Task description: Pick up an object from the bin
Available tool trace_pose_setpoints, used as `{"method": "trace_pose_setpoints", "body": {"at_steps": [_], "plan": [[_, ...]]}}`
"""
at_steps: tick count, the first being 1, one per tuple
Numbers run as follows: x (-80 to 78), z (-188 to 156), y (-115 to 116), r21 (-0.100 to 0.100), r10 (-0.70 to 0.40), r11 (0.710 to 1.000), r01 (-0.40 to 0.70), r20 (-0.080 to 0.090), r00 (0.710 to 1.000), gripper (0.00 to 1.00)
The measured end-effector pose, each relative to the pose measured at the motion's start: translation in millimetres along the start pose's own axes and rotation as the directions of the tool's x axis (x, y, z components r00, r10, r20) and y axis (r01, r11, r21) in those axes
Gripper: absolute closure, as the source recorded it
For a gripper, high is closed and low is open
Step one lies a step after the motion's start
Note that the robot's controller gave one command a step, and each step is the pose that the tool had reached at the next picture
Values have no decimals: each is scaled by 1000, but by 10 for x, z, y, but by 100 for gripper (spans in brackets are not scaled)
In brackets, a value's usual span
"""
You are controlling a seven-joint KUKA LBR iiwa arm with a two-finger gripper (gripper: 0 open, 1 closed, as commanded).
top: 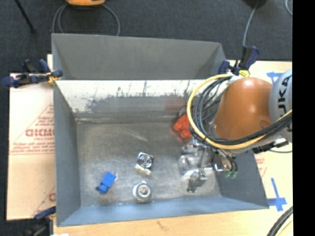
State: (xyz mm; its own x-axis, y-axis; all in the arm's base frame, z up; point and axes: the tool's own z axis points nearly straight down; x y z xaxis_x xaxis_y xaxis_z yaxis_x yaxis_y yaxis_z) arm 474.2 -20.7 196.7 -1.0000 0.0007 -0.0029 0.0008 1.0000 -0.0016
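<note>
My gripper (pixel 196 175) hangs low over the right part of the bin floor, under the arm's orange cover. An orange-red lumpy thing (pixel 180 125) lies just behind it, by the back wall and partly hidden by the cables. To the left of the gripper sits a small square silver thing (pixel 144 162). A round silver thing (pixel 141 191) rests near the front wall. None of these touches the gripper. A pale shiny patch (pixel 188 160) sits right against the gripper, and I cannot tell whether it belongs to the gripper or is a loose thing.
A small blue block (pixel 106 182) lies at the front left of the floor. The arm with its cable loops covers the bin's right side and rim. Bare floor stretches across the left and the middle back.
</note>
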Motion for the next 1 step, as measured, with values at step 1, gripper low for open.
{"method": "trace_pose_setpoints", "body": {"at_steps": [1], "plan": [[-238, 1003, -351, -4, -224, 975, 224, -1, 975, 0]]}}
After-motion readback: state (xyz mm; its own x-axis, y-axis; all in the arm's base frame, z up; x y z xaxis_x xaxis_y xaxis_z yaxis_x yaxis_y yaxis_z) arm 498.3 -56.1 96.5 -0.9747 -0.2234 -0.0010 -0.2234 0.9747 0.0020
